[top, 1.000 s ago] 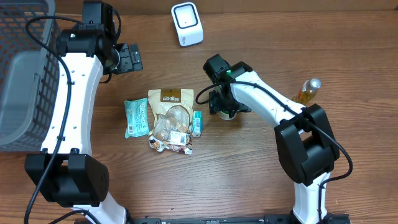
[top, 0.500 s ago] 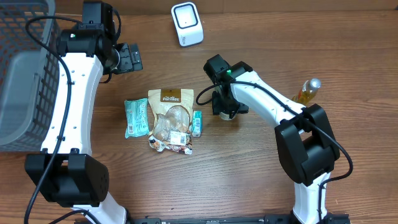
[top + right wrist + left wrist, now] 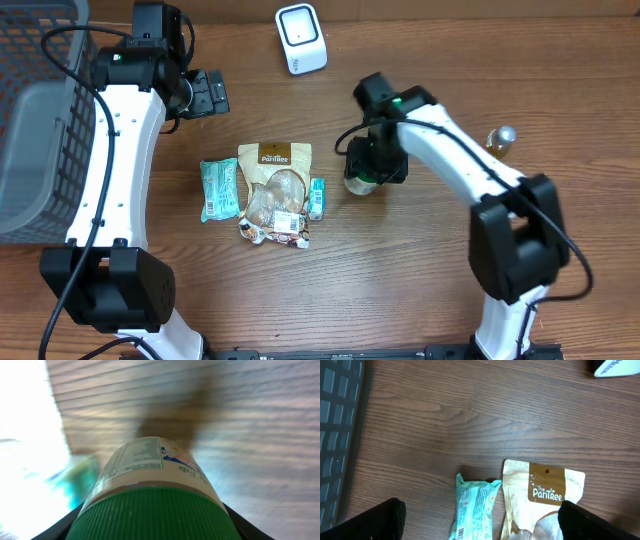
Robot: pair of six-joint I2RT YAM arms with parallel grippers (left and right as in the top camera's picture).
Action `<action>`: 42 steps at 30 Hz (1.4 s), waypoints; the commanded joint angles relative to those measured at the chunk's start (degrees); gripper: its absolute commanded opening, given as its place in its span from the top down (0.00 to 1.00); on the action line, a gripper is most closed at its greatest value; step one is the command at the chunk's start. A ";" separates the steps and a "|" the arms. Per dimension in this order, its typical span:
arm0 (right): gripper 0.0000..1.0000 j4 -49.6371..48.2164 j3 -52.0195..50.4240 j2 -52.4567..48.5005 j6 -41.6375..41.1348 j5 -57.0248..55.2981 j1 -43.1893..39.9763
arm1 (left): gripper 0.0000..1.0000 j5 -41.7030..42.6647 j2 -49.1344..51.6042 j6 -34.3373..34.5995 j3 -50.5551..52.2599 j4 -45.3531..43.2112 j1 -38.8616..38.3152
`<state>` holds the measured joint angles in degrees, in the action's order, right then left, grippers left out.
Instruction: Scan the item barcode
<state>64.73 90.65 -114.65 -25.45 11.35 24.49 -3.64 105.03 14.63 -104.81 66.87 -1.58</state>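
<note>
A jar with a ribbed green cap (image 3: 150, 515) and a white printed label fills the right wrist view, with a dark finger (image 3: 239, 522) on each side of the cap. My right gripper (image 3: 378, 160) is shut on this jar (image 3: 358, 181), just right of the pile of packets. The white scanner (image 3: 300, 38) stands at the table's far edge. My left gripper (image 3: 208, 93) hangs open and empty at the back left; in its wrist view the left gripper (image 3: 482, 527) sits above a teal packet (image 3: 472, 507) and a PanTree pouch (image 3: 545, 495).
A teal packet (image 3: 218, 188), the PanTree pouch (image 3: 274, 188) and a small teal item (image 3: 317, 197) lie mid-table. A yellow bottle (image 3: 495, 146) is at the right, behind my right arm. A grey wire basket (image 3: 40, 120) fills the left edge.
My right gripper has narrowed onto the jar's cap and risen a little with it. The left arm has not moved.
</note>
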 commanded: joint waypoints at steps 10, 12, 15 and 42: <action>0.53 9.81 2.10 5.05 0.00 25.05 -2.34 | 0.00 0.11 -0.44 0.17 -0.68 0.00 -0.33; 0.52 11.47 2.10 5.05 0.00 25.94 -2.34 | 0.00 0.11 -0.44 0.17 -0.68 0.00 -0.33; 0.52 13.68 2.10 5.05 -0.02 26.51 -2.34 | 0.00 0.11 -0.44 0.17 -0.68 0.00 -0.33; 0.55 15.78 2.10 5.05 -3.69 39.82 -2.34 | 0.00 0.11 -0.44 0.17 -0.68 0.00 -0.33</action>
<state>80.58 91.18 -111.37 -28.62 48.62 22.15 -3.64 105.03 14.63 -104.81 66.87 -1.58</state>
